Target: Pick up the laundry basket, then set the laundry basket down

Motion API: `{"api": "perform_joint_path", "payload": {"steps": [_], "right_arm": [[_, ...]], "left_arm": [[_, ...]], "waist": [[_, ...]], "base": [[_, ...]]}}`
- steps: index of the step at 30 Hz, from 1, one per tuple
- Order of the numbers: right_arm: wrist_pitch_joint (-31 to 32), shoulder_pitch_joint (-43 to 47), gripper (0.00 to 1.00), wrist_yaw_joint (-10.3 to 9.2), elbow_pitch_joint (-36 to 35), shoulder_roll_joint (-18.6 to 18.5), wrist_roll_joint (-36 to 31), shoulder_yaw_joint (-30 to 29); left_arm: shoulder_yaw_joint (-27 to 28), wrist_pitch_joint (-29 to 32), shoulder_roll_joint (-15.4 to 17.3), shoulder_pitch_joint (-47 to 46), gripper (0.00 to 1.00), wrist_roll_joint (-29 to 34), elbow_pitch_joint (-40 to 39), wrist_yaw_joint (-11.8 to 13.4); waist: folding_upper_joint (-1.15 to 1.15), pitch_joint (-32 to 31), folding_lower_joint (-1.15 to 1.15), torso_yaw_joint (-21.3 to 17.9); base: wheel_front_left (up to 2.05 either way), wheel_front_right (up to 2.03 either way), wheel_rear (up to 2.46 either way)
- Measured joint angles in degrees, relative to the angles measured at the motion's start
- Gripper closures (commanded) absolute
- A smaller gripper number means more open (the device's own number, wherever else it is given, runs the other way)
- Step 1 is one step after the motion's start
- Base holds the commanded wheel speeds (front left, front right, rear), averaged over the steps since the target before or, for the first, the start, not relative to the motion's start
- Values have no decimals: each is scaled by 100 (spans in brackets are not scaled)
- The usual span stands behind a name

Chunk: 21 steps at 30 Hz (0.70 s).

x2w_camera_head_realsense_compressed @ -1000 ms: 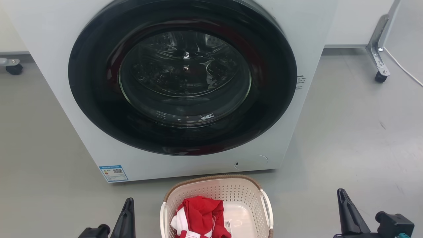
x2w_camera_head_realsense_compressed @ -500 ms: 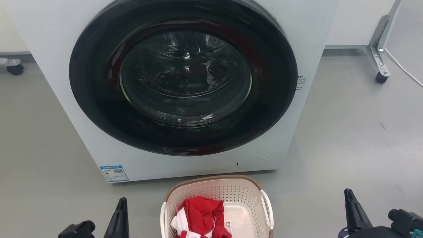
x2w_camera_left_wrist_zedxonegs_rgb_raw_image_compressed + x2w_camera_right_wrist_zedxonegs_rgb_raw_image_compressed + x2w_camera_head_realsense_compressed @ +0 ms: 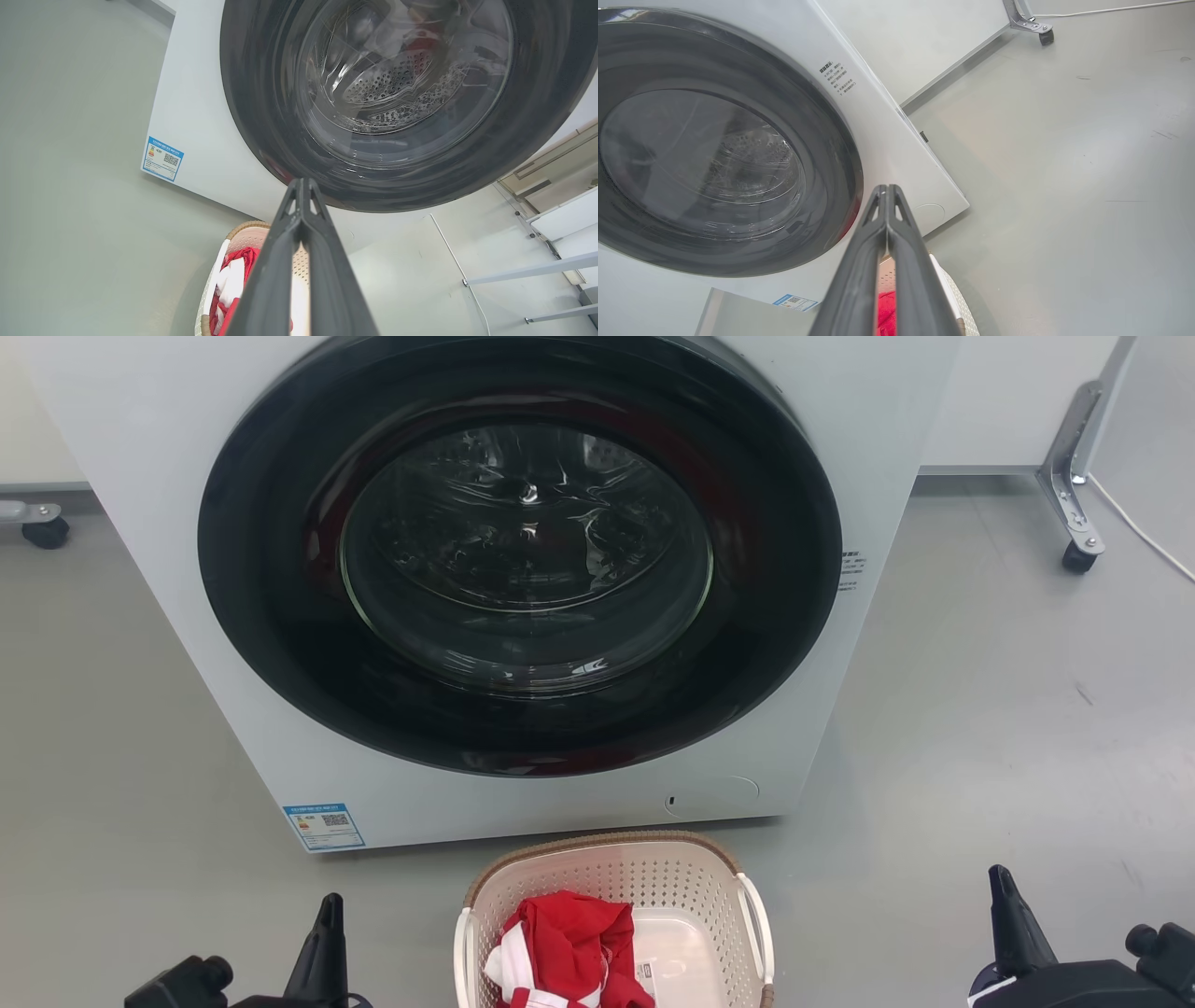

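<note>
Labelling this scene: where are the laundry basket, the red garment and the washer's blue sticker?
laundry basket [image 3: 597,839]: head view, brown far rim.
red garment [image 3: 571,933]: head view, middle of the cloth.
blue sticker [image 3: 323,825]: head view, sticker's centre.

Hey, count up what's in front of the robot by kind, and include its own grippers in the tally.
Washing machine: 1
Laundry basket: 1
Red and white clothing bundle: 1
Grippers: 2, left gripper and right gripper
Total: 5
</note>
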Motion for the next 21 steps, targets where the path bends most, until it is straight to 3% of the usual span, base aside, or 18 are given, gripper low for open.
{"api": "perform_joint_path", "payload": {"steps": [21], "right_arm": [[449, -215, 100, 307, 183, 246, 1462, -548]], "left_arm": [[389, 360, -67, -240, 100, -1613, 227, -299]], "waist": [[0, -16, 0, 15]], "base": [[0, 0, 0]]}}
